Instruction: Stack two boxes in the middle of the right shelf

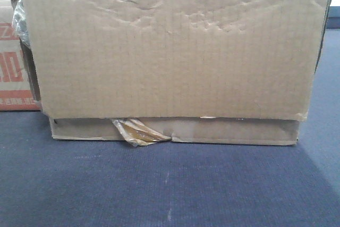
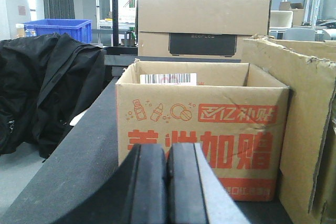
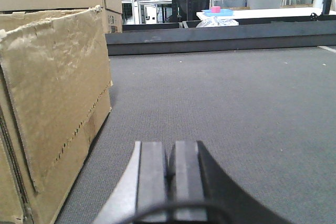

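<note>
A worn plain brown cardboard box [image 1: 170, 51] is shown lying broadside on the dark carpeted counter [image 1: 159, 190] between the left pincer [image 2: 167, 182] and right pincer [image 3: 169, 174], both pressed together empty; an orange-printed open cardboard box [image 2: 202, 124] is faced by the left one.

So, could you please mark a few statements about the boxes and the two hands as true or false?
1. The left hand is shut and empty. True.
2. The red-printed box is closed on top. False: it stands open.
3. The right hand grips the worn cardboard box. False: it is shut on nothing, with the box apart, off to one side.
4. A black cloth lies left of the red-printed box in the left wrist view. True.
</note>
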